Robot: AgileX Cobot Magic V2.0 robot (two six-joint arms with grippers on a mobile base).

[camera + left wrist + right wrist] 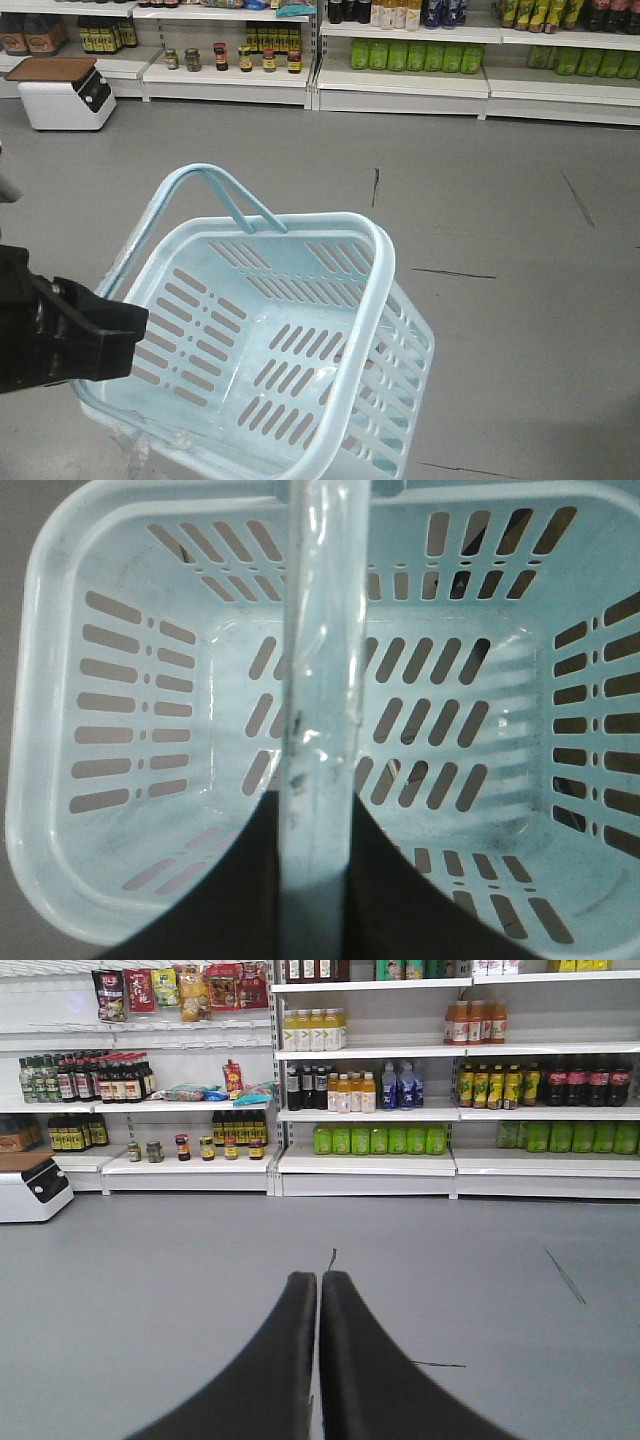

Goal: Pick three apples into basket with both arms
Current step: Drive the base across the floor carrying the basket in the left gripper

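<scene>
Pale blue basket [372,310] tilted over grey floor [520,200], its handle [320,630] clamped in the left gripper [315,820]. Right gripper [318,1280] pressed closed, holding nothing, facing stocked shelves [370,1165].

1. One basket [368,330].
2. Two grippers: the left gripper [314,805] and the right gripper [318,1295].
3. Six small jars [220,56], in a row on a low shelf [225,82].
4. One white machine [65,100] on the floor [500,200].

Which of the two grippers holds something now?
The left gripper: its fingers close on the handle of the basket. The right gripper is shut on nothing, facing the shelves.
</scene>
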